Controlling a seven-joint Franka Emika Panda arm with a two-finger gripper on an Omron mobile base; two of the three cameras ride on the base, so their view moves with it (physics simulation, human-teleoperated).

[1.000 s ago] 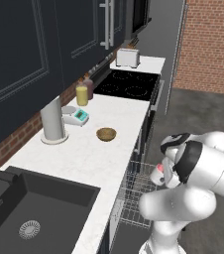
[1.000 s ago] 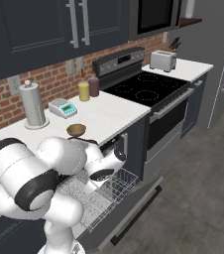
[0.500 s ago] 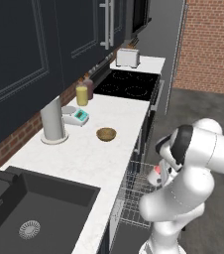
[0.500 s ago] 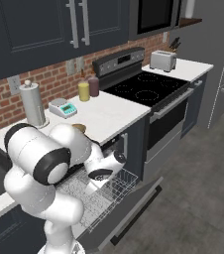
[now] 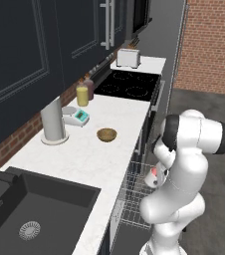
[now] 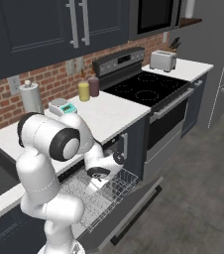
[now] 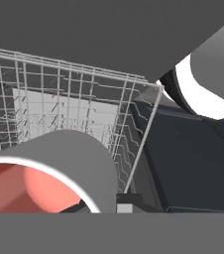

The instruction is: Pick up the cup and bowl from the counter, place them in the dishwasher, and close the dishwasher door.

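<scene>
My gripper is shut on the pale cup, which hangs tilted just over the outer edge of the pulled-out grey wire rack of the dishwasher. In the hand view the cup lies close at lower left, showing its salmon-red inside, with the rack spread behind it. From the right base view the cup sits low over the rack, above the lowered dishwasher door. The tan bowl rests on the white counter, to the left of the arm.
A tall grey cylinder, a small scale and a yellow jar stand along the wall. The black cooktop and a toaster lie farther back. The black sink is at the near left.
The arm's elbow has swung round and the gripper with the cup has eased down and slightly left toward the rack. The bowl has not moved.
</scene>
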